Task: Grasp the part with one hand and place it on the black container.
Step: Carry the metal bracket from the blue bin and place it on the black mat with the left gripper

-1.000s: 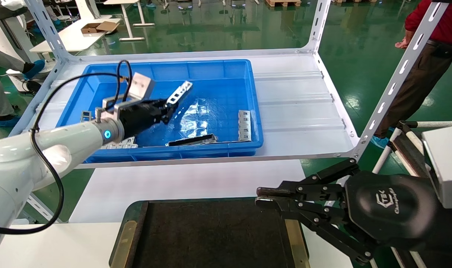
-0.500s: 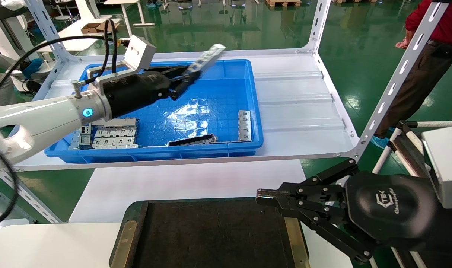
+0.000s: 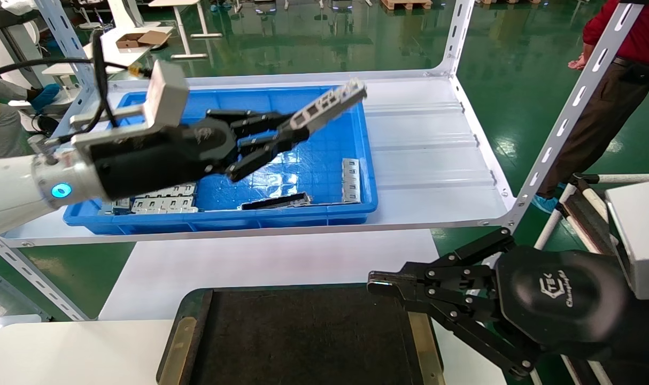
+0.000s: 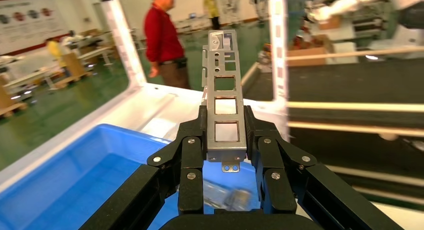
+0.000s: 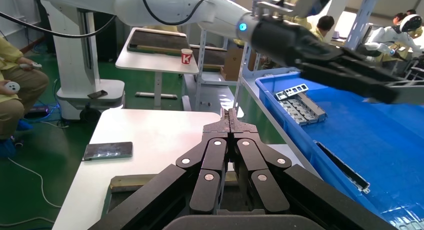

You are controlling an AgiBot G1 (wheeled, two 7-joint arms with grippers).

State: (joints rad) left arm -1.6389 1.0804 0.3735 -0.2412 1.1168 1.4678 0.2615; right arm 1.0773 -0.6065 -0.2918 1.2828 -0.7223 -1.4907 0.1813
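My left gripper (image 3: 292, 132) is shut on the part (image 3: 329, 105), a narrow silver-grey bracket strip with square cutouts. It holds the part in the air above the blue bin (image 3: 281, 220), with the strip pointing up and to the right. In the left wrist view the part (image 4: 225, 94) stands between the two pads (image 4: 251, 132). The black container (image 3: 303, 342) lies on the white table at the front, with brass strips (image 3: 177, 342) on its short sides. My right gripper (image 3: 372, 283) is shut and empty, parked over the container's right edge.
The blue bin holds a bunch of grey brackets (image 3: 161, 199) at its front left, a dark long bar (image 3: 276, 201) and another grey bracket (image 3: 350, 179) at its right. White shelf posts (image 3: 565, 115) stand at the corners. A person (image 3: 608, 80) stands at the far right.
My left gripper lifted the part out of the blue bin, rose and moved right and toward me. The right arm has not moved.
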